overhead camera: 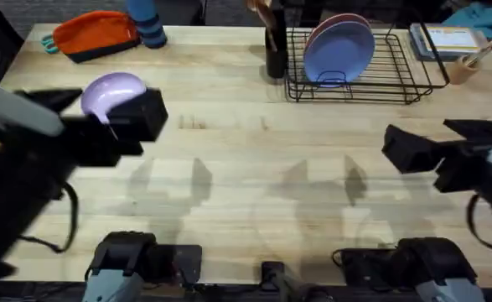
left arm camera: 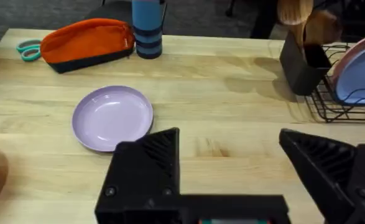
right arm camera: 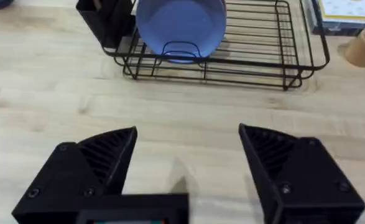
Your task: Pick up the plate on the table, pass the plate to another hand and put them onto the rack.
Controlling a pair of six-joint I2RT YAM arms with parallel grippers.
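The plate lies flat on the worktop at its far left, just ahead of the spread, empty left gripper, the nearer one; the right gripper, also spread, faces the rack.

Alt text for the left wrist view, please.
A lavender plate lies flat on the wooden table, just beyond the left claw, whose black fingers are spread open. Behind it sit an orange pouch and a blue bottle.
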